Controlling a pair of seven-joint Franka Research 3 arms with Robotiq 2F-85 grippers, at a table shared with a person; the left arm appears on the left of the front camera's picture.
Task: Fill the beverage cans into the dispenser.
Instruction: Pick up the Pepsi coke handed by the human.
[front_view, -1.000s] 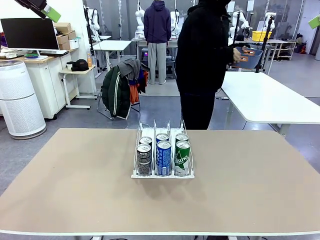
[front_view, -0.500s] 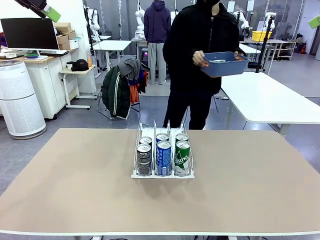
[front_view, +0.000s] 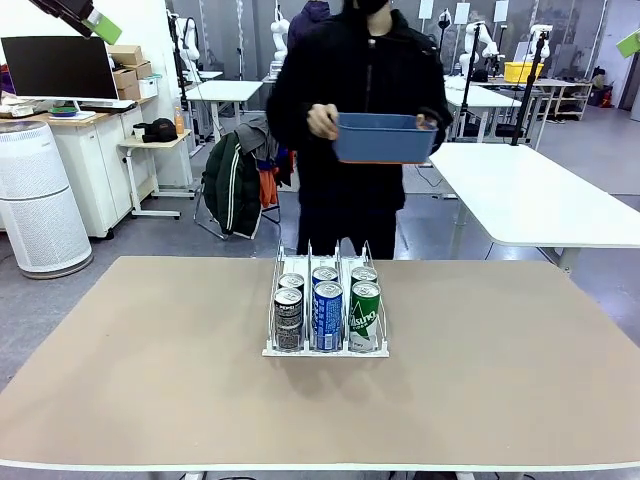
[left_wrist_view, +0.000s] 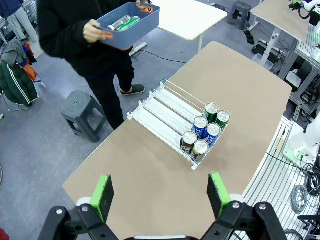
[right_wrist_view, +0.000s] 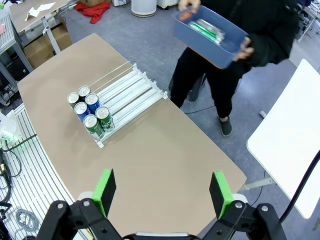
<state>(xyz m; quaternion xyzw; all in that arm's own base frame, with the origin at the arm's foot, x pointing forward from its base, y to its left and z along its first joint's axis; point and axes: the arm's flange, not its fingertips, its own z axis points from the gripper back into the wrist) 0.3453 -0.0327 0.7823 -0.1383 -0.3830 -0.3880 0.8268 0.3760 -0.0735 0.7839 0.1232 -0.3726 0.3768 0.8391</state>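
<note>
The dispenser (front_view: 325, 351) is a small clear rack on a white base. Thin wire dividers split it into three lanes running away from the robot. It sits on the table (front_view: 150, 380), about the middle from side to side and towards the far edge.

Six cans (front_view: 327, 315) stand upright in it, two per lane, packed at the robot-side end. They are slim with silver tops. The left lane holds two black and silver ones (front_view: 288, 318), the middle lane two blue, and the right lane two green ones (front_view: 364, 315) with white lettering. Each pair stands one behind the other, touching or nearly so.

Behind the far edge of the table a person (front_view: 360, 80) holds a blue tub (front_view: 385, 138) at chest height with both hands (front_view: 322, 120). In the wrist views, more cans (left_wrist_view: 122, 22) lie on their sides in the tub, green and silver among them.

The left gripper (left_wrist_view: 160, 195) is spread wide with nothing between its green pads (left_wrist_view: 102, 196). It hangs high above the table, well apart from the dispenser, which lies below and beyond its fingers. The right gripper (right_wrist_view: 163, 192) is likewise wide open and holds nothing. It is also high up, and the dispenser (right_wrist_view: 115, 97) lies well apart, beyond its fingers. In the front view a green pad (front_view: 103, 27) of the left gripper shows in the top left corner and one of the right gripper (front_view: 630, 42) at the top right edge, both far above the cans.
</note>
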